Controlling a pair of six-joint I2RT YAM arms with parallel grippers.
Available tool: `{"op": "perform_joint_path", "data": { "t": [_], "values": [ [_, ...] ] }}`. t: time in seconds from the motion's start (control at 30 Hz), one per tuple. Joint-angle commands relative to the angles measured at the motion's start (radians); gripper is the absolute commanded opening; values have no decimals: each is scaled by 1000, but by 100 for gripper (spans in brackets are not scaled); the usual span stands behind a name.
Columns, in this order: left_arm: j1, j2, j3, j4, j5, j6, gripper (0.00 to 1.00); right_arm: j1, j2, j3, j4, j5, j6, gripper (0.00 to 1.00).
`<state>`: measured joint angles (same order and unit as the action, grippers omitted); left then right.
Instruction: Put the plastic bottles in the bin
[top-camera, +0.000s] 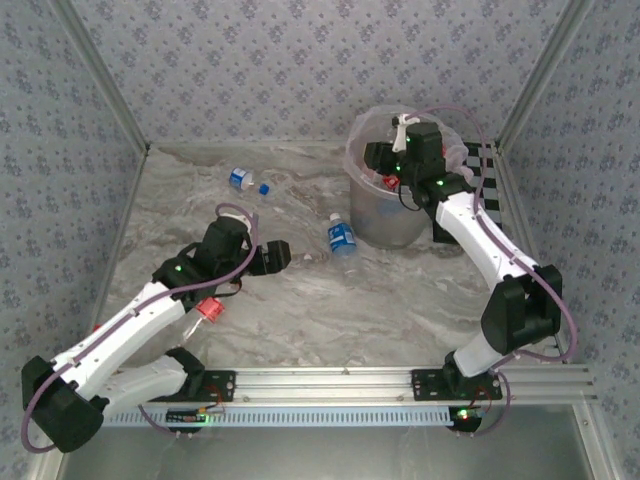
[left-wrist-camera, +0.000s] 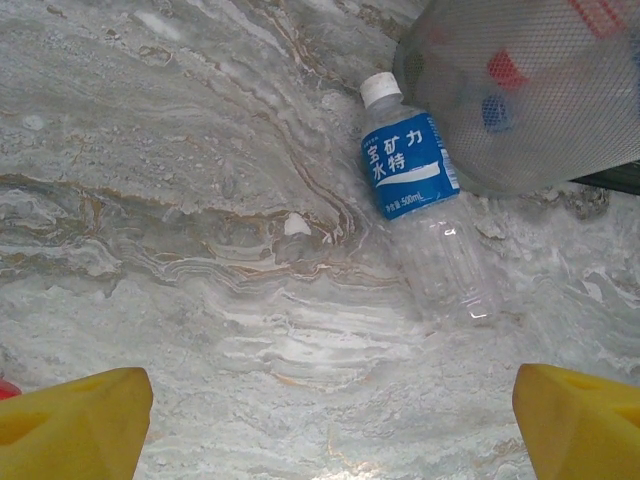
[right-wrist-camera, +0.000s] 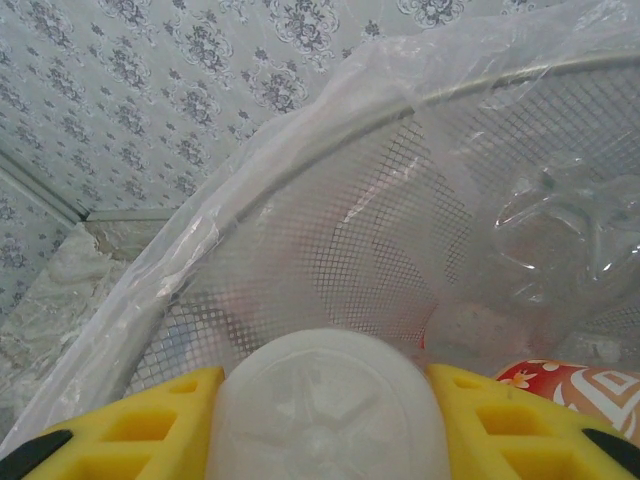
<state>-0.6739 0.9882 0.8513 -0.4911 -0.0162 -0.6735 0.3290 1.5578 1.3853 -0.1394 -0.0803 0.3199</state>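
Observation:
My right gripper hangs over the mouth of the bin, shut on a white plastic bottle whose base faces the wrist camera between the yellow fingers. Other bottles lie inside the bin's mesh wall, one clear and one red-labelled. A blue-labelled, white-capped bottle lies on the table against the bin's foot. My left gripper is open just short of it, nothing between its fingers. Another bottle lies at the far left.
A red-labelled bottle lies partly under my left arm. A black-and-white checkerboard sits behind the bin on the right. Patterned walls close the marble table on three sides.

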Motion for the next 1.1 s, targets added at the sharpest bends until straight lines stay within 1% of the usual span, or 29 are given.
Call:
{"op": "perform_joint_path", "data": {
  "t": [0.0,0.03,0.07,0.17,0.23,0.27,0.33,0.37,0.43,0.5,0.53,0.63,0.67,0.73,0.77,0.9,0.97,1.07],
  "values": [
    [10,-14,-10,19,-4,-9,93,1,30,-28,-151,35,8,20],
    [10,-14,-9,18,-4,-8,93,0,18,-5,-175,37,5,26],
    [12,-14,-9,15,-4,-5,93,0,3,27,-207,40,-3,34],
    [19,-13,-8,15,-5,0,93,-6,-33,129,-301,57,-17,61],
    [24,-8,-9,22,-2,0,93,-18,-43,201,-379,50,-31,74],
    [25,-5,-11,26,3,0,93,-27,-47,233,-413,42,-37,79],
    [26,3,-12,34,12,0,93,-47,-50,286,-457,20,-45,84],
    [27,8,-12,37,16,2,93,-53,-52,307,-493,16,-50,85],
    [28,15,-11,36,18,6,93,-60,-60,328,-512,22,-59,86],
    [30,18,-11,38,19,8,93,-65,-66,336,-516,32,-59,83],
    [30,18,-11,39,19,8,93,-66,-67,335,-507,35,-58,77],
    [30,18,-12,40,21,5,93,-39,-47,321,-491,21,-51,50],
    [30,18,-13,36,22,0,93,-18,-32,319,-501,23,-55,43],
    [32,14,-11,25,19,-13,93,17,-5,308,-512,52,-68,36],
    [32,11,-9,15,16,-18,93,24,7,295,-509,62,-66,34],
    [32,-6,4,-53,-14,-18,93,19,34,241,-466,47,-43,33],
    [33,-18,12,-88,-31,-11,93,16,34,246,-466,44,-41,33],
    [37,-31,10,-96,-38,-8,93,18,10,279,-466,45,-47,33]
  ]
}}
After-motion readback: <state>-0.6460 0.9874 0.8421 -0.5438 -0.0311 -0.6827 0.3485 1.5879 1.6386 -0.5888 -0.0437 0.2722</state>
